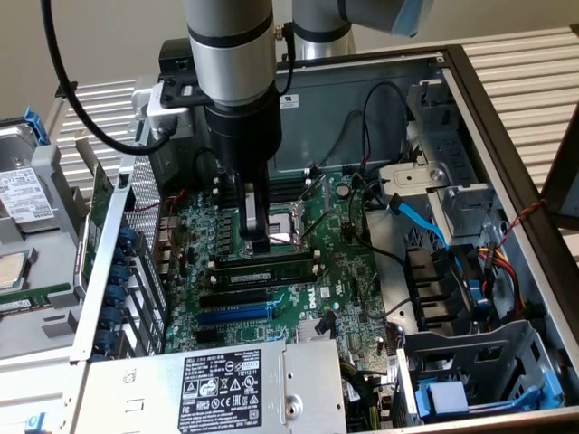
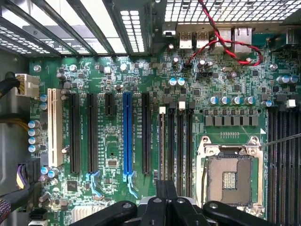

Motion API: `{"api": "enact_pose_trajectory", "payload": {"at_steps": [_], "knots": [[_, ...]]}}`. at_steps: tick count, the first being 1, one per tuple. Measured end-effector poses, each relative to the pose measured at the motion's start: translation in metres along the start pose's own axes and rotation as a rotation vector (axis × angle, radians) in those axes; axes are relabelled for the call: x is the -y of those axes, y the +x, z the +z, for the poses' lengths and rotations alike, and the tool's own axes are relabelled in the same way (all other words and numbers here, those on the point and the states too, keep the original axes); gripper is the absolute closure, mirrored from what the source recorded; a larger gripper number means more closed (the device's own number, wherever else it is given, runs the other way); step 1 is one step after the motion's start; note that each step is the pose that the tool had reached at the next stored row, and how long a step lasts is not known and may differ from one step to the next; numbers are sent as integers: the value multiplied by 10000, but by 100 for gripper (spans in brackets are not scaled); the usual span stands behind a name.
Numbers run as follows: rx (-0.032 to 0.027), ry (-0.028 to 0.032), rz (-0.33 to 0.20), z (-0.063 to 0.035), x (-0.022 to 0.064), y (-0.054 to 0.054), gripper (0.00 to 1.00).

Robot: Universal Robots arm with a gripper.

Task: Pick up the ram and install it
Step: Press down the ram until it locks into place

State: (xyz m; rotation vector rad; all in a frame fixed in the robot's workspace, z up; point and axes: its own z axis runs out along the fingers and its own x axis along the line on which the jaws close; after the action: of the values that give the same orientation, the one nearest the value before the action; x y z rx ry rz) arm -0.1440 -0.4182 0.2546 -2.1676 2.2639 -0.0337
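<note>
A slatted metal table [image 1: 516, 63] is carrying the whole setup, its pale ribs showing beyond the far corners of an open desktop computer case [image 1: 493, 117]. The case is lying flat on the slats with its side panel off, its dark rim running along the exterior view's right. On the exterior view's left of the case, just beside its perforated wall, a grey tray of computer parts is resting at the same level. On the exterior view's right of the case, a dark object [image 1: 565, 172] is standing at the frame's edge, too cropped to identify.
</note>
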Motion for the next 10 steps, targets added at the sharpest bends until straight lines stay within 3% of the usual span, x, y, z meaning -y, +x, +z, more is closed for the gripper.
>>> {"api": "enact_pose_trajectory", "payload": {"at_steps": [5, 10], "knots": [[-1, 0, 0, -105, 2, 1, 89], [2, 7, 1, -121, 2, 1, 89]]}}
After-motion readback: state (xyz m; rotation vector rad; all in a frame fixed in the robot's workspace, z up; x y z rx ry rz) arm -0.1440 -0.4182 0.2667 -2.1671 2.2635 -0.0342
